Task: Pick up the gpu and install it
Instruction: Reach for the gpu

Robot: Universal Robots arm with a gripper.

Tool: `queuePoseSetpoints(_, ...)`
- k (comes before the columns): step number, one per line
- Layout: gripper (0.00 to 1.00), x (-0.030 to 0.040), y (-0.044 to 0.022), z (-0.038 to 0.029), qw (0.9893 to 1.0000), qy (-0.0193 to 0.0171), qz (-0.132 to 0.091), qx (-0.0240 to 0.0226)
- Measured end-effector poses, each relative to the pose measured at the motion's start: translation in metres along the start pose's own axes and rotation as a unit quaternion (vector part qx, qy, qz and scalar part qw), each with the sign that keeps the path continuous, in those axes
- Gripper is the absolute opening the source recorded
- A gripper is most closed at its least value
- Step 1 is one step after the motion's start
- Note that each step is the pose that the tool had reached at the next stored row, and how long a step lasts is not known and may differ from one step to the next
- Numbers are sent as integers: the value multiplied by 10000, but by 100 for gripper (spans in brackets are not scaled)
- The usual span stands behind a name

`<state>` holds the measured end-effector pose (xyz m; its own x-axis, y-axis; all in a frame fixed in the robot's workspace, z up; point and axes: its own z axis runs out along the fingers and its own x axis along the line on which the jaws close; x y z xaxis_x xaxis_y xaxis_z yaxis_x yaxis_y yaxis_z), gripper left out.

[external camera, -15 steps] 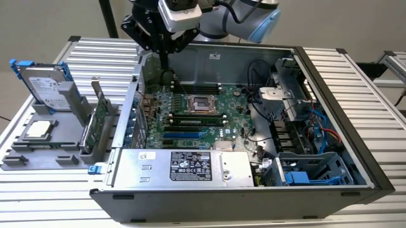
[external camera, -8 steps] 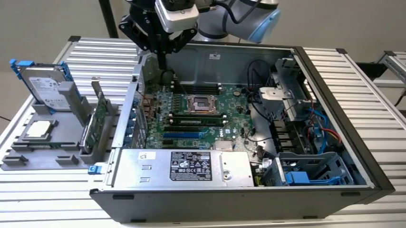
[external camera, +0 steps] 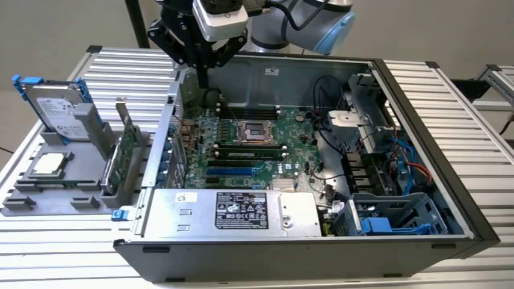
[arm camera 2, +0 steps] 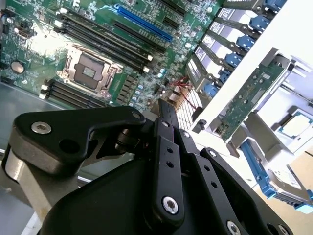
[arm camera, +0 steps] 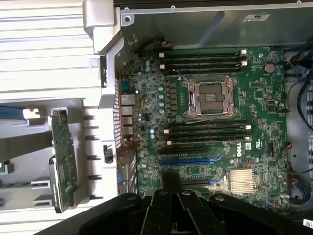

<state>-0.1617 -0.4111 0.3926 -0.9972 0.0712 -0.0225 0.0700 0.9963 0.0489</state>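
GPU [external camera: 120,161] stands on its long edge in a grey holder [external camera: 48,201] just outside the open computer case [external camera: 418,180], at about nine o'clock from the motherboard [external camera: 241,158] in the exterior view. Its green board face is turned toward the case wall and its silver bracket points up. Both wrist views catch it too, as a thin green strip [arm camera 2: 249,98] [arm camera: 63,156] upright in the pale rack, with nothing gripping it.

The gripper [external camera: 206,83] hangs over the back corner of the case, at roughly eleven o'clock from the CPU socket [external camera: 255,131]. It is well apart from the card, which lies off toward its seven o'clock. Its black fingers [arm camera 2: 166,147] are pressed together at the tips with nothing between them, and the tips [arm camera: 171,178] meet the same way in the first wrist view.

In the same holder, a hard drive [external camera: 56,111] in a blue frame leans at ten o'clock from the card, and a small square silver chip [external camera: 50,164] lies flat at nine o'clock. The case rests on a ribbed metal table [external camera: 449,90].
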Motion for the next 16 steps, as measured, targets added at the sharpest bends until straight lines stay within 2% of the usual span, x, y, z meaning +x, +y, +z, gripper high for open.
queuePoseSetpoints(16, 0, 84, -38, -4, 10000, 0, 0, 0)
